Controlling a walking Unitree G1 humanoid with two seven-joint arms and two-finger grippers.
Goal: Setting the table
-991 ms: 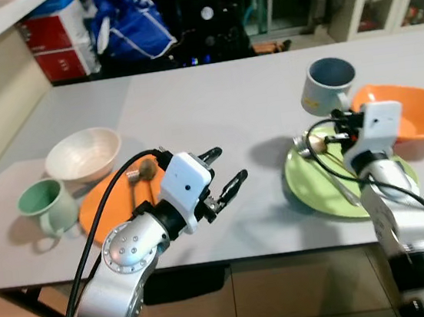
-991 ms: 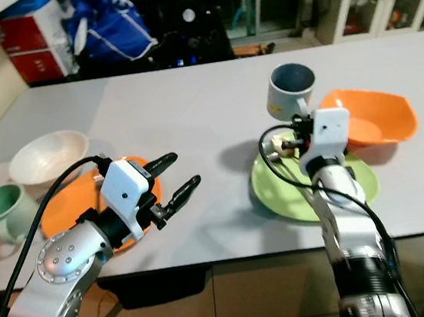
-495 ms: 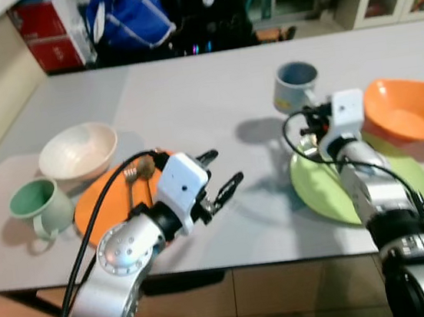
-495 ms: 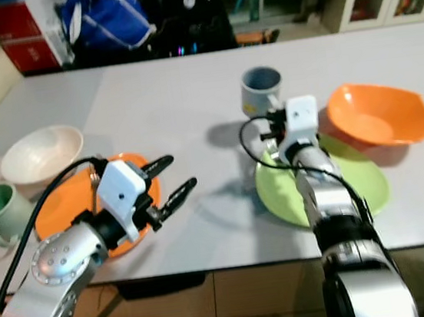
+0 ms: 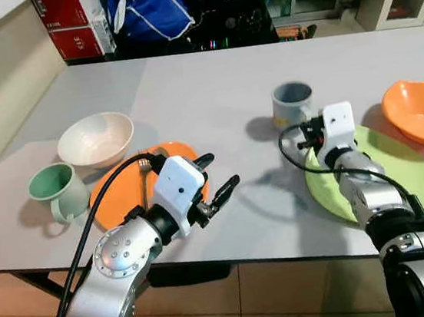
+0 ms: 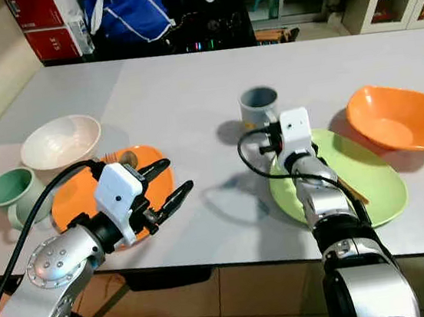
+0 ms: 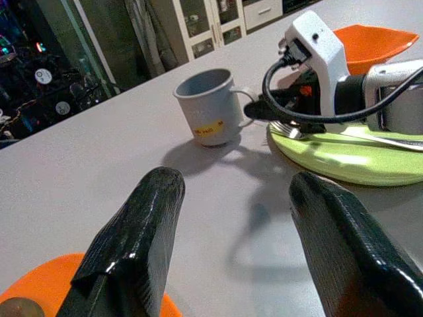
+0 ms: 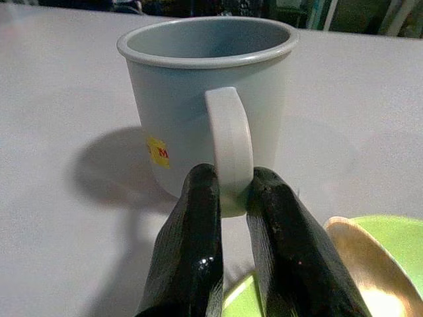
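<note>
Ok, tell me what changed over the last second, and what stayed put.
The right gripper left its spot over the green plate and lowered the grey mug to the table, holding its handle. The mug itself has come down beside the plate; the camera shifted. The left gripper stays open, hovering by the orange plate. White bowl, green mug and orange bowl are unchanged.

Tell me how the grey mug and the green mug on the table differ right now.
The grey mug stands beside the green plate on the robot's right, while the green mug sits at the left, near the white bowl and orange plate. The right gripper pinches the grey mug's handle; nothing touches the green mug. The grey mug carries a yellow label. Both stand upright, and the grey one looks empty.
</note>
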